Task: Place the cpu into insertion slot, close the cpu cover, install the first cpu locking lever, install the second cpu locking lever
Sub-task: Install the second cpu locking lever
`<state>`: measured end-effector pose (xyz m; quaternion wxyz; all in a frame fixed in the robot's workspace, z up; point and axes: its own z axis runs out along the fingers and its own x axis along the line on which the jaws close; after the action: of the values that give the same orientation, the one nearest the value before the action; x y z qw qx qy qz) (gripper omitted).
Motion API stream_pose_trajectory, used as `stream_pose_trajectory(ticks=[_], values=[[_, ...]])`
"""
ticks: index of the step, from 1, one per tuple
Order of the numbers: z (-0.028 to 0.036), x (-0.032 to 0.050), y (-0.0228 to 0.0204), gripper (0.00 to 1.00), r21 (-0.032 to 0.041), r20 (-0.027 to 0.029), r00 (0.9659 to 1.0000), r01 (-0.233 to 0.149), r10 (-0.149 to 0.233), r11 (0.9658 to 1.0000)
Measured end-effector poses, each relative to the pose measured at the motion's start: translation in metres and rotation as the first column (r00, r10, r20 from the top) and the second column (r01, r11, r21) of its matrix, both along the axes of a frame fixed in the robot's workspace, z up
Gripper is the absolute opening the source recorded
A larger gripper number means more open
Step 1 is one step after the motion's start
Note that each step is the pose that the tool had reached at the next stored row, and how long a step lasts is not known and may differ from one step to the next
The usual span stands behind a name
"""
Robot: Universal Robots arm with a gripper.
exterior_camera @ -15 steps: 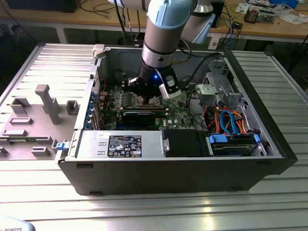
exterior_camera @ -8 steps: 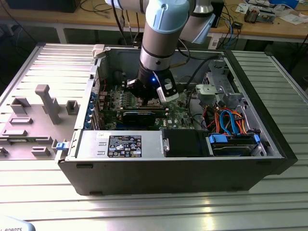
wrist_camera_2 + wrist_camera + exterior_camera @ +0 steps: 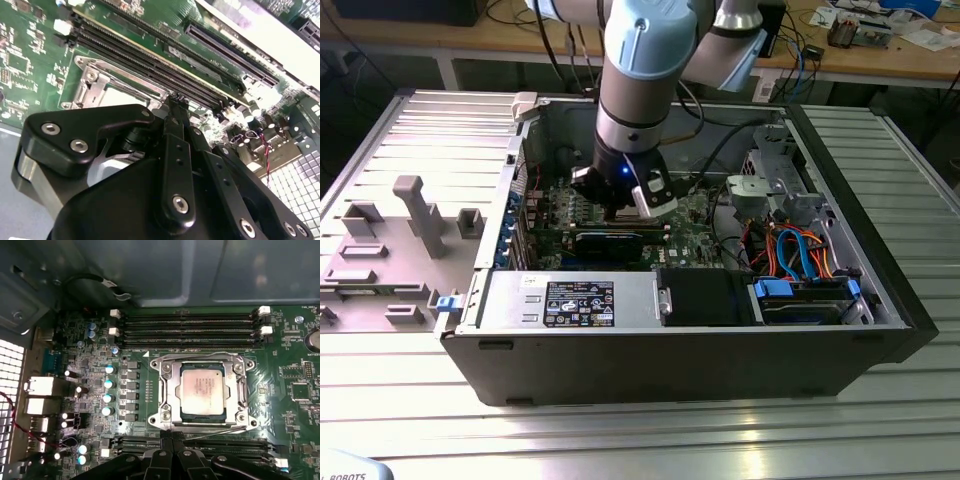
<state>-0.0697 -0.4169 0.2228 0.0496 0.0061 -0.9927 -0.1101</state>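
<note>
seated flat in the insertion slot (image 3: 202, 392) near the middle of the green board (image 3: 295, 390): the cpu (image 3: 202, 389), silver-tan top showing through the square window of the cpu cover (image 3: 167, 390), which lies down over the socket in the first wrist view. running along one socket edge closest to the black fingertips (image 3: 170, 437), a thin wire lever (image 3: 220, 428). flanking the socket on two opposite sides, long black memory slots (image 3: 190, 325). in the second wrist view, fingertips (image 3: 175, 102) pressed together with no visible gap, just at the corner of the silvery socket frame (image 3: 95, 82); whether anything is pinched between the jaws, cannot tell. in the exterior view, the gripper (image 3: 635, 200) lowered inside the open computer case (image 3: 670, 350) on the slatted metal desk (image 3: 620, 430), over the board's middle.
</note>
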Motion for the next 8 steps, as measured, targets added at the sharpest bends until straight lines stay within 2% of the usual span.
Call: stream_pose_trajectory(ticks=[1,4,8], values=[[-0.0005,-0.0004,-0.0016,0.11,0.0058,0.0000,1.0000,-0.001,0.001,1.0000],[-0.0012,-0.0008,-0.0040,0.11,0.0063,-0.0001,1.0000,-0.001,0.001,1.0000],[-0.0020,-0.0048,-0.0043,0.11,0.0063,-0.0001,1.0000,-0.010,0.010,0.9999]])
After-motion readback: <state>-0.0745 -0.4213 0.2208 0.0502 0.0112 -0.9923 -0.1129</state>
